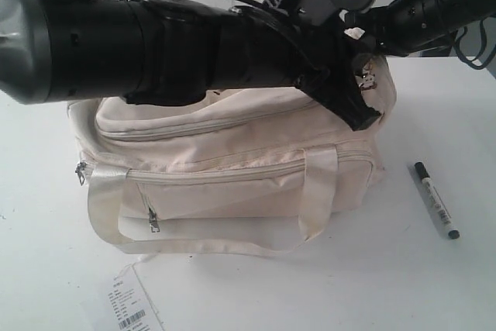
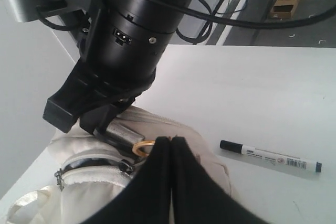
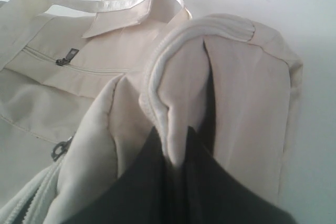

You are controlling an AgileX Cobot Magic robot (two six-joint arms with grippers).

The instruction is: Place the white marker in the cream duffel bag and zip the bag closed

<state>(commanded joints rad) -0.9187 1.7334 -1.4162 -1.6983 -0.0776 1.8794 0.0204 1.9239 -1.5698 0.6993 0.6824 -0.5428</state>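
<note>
The cream duffel bag (image 1: 232,168) stands on the white table, its long side facing the exterior view. The white marker (image 1: 435,199) with a black cap lies on the table to the bag's right, apart from it (image 2: 270,157). My left gripper (image 2: 171,139) is shut over the bag's right end (image 1: 363,118), its tips against a gold ring (image 2: 140,149); whether the ring is pinched I cannot tell. My right gripper (image 3: 176,148) is shut on a fold of cream fabric at that same end of the bag (image 3: 231,77).
A white paper barcode tag (image 1: 128,304) lies on the table in front of the bag. The left arm (image 1: 116,36) stretches across above the bag. The table's far edge (image 2: 252,45) borders grey floor and equipment.
</note>
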